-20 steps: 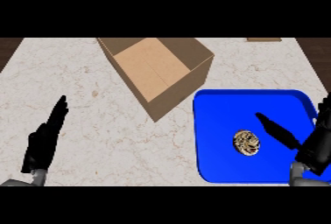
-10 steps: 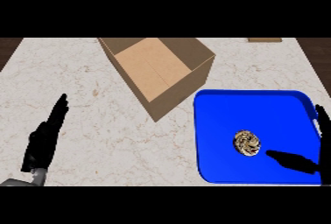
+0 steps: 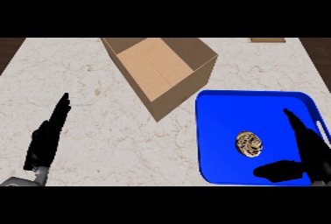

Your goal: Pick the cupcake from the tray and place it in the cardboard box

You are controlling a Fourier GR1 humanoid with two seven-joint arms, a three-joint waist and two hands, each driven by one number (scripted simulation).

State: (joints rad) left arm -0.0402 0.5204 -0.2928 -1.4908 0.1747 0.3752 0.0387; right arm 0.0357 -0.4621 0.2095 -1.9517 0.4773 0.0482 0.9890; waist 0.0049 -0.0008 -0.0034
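**Right hand open beside the cupcake, nothing held**

Nearest in, the right hand (image 3: 313, 159) is over the right part of the blue tray (image 3: 216, 127), fingers straight and pointing away from the robot, thumb spread leftward, and it holds nothing. The cupcake (image 3: 249, 143) sits on the tray floor just left of those fingers and just beyond the thumb, near the hand but apart from it. Its top faces up at the view; it reads as an oval, longer front-to-back than across. Over at the view's left, the left hand (image 3: 47, 139) rests open above the counter. That counter (image 3: 110, 127) is pale veined marble. Further back, the cardboard box (image 3: 161, 65) stands open-topped and turned at an angle, its right corner just beyond the tray's far-left corner.
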